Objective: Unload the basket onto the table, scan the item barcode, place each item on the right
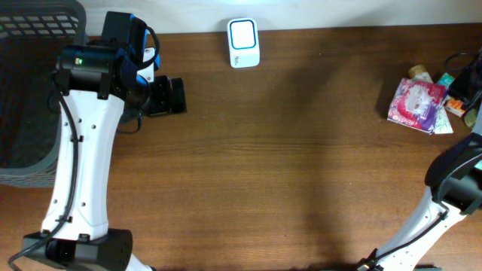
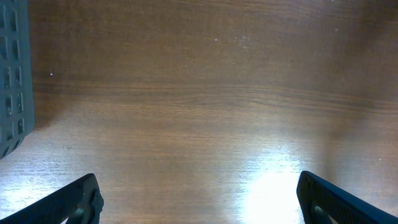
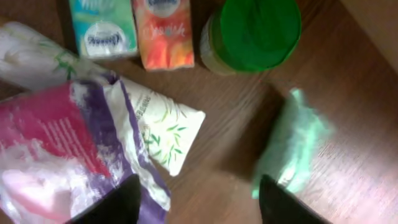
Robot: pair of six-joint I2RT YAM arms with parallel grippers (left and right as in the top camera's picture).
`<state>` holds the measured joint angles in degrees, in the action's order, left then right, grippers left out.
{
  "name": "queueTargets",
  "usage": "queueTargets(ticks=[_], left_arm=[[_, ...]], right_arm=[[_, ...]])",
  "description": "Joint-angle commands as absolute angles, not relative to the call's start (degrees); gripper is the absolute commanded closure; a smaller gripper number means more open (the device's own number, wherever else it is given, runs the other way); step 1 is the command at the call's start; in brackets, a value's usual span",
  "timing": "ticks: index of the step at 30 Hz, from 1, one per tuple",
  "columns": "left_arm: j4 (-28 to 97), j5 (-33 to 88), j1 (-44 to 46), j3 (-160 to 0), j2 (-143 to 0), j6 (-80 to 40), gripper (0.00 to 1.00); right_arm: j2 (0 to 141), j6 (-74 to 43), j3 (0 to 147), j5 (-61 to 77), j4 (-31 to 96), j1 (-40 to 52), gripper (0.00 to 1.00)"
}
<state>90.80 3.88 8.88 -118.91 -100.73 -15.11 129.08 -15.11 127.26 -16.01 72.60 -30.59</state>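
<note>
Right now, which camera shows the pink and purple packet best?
The overhead view: the pink and purple packet lies whole there. The right wrist view shows it closer but cut off; the left wrist view shows none.

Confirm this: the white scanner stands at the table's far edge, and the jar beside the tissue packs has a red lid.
One error: the jar has a green lid, not red, as the right wrist view shows. It sits beside the tissue packs, and the white scanner stands at the far edge of the table.
</note>
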Motion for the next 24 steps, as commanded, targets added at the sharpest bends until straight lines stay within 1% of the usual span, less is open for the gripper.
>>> queueTargets(ticks=[1,2,3,5,7,9,12,16,19,22,24], left_arm=[[90.7,3.6,9.1,-119.1,-100.6,-14.2,0.01],[90.7,3.7,9.1,-119.1,-100.6,-14.2,0.01],[90.7,3.6,9.1,-119.1,-100.6,-14.2,0.01],[90.7,3.6,9.1,-119.1,-100.6,-14.2,0.01],[90.7,3.7,9.1,-119.1,-100.6,-14.2,0.01],[90.7,3.7,9.1,-119.1,-100.6,-14.2,0.01],[90.7,3.6,9.1,-119.1,-100.6,-14.2,0.01],[90.7,3.6,9.1,-119.1,-100.6,-14.2,0.01],[90.7,3.6,9.1,-119.1,-100.6,-14.2,0.01],[90.7,3.6,9.1,-119.1,-100.6,-14.2,0.01],[90.7,3.7,9.1,-119.1,-100.6,-14.2,0.01]], right_arm=[[125.2,-16.0,127.0,-10.8,73.4,-30.2,0.13],[122.6,-17.5,127.0,-8.7,73.9,-30.0,0.12],[116.3,-17.5,127.0,-3.3,75.6,-29.4,0.07],[109.7,-17.5,127.0,0.1,78.0,-28.5,0.05],[99.9,-17.4,127.0,0.5,83.0,-26.1,0.03],[93.9,-17.4,127.0,0.7,86.9,-24.0,0.02],[82.6,-17.2,126.9,0.7,93.8,-18.6,0.02],[71.0,-16.3,125.9,3.2,97.3,-11.2,0.01],[62.1,-16.4,116.7,4.2,97.3,-7.7,0.01],[53.2,-16.4,101.7,13.7,97.3,-7.5,0.01],[51.5,-16.4,97.3,14.4,97.3,-7.5,0.01]])
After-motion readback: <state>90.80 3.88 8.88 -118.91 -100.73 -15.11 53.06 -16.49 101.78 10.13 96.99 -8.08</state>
